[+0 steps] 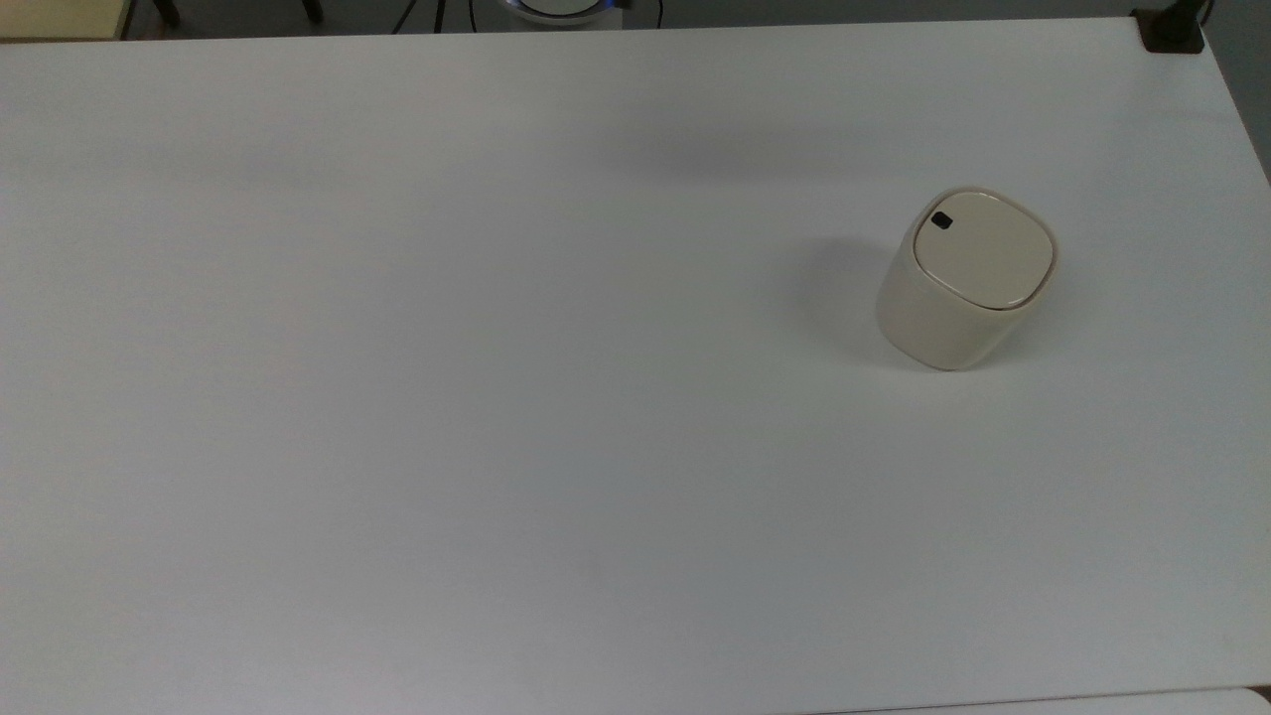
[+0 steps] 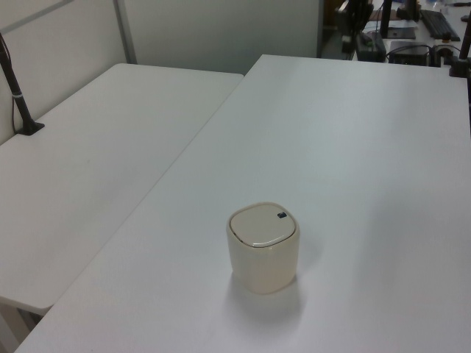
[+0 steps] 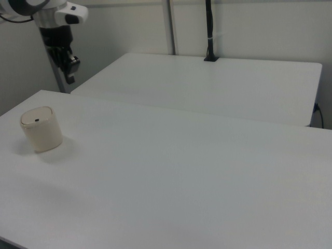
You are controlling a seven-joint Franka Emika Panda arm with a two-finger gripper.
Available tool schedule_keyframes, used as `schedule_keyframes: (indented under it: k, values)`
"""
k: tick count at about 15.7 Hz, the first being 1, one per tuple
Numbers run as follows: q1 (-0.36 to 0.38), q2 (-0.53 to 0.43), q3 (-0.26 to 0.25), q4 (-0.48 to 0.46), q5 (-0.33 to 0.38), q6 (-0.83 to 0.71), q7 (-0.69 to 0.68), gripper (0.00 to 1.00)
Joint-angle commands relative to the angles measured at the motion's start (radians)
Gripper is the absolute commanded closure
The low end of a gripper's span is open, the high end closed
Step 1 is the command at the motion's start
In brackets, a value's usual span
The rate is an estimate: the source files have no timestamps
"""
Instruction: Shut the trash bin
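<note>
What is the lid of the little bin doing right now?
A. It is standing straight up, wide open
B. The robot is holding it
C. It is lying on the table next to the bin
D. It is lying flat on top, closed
D: the lid sits flat on the rim of the trash bin, with the gripper raised well away from it.

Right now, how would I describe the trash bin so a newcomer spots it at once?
On the large white table, look toward the top view's right edge. The trash bin stands there alone: a small cream, rounded-square tub with its flat lid shut and a small black button at the rim.
</note>
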State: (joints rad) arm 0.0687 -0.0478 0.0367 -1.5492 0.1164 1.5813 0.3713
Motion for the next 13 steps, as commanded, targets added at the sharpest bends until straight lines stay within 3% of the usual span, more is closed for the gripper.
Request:
schedule_keyframes:
  k: [1,5,8,9,10,11,12,13]
  values:
    - [-0.082,-0.055,0.002,-0.089,0.025,0.002,-0.063,1.0]
    - [-0.119,-0.044,0.0,-0.098,0.005,0.017,-0.224,1.0]
    - [-0.132,-0.023,-0.008,-0.095,-0.056,0.087,-0.299,0.98]
    - [-0.133,-0.017,-0.008,-0.091,-0.079,0.092,-0.31,0.89]
    - [-0.133,-0.014,-0.012,-0.085,-0.098,0.092,-0.331,0.65]
    - [-0.133,-0.001,-0.026,-0.083,-0.101,0.091,-0.354,0.23]
    - [-0.132,0.003,-0.038,-0.08,-0.104,0.089,-0.364,0.04]
    - [-0.132,0.002,-0.047,-0.078,-0.113,0.089,-0.364,0.0]
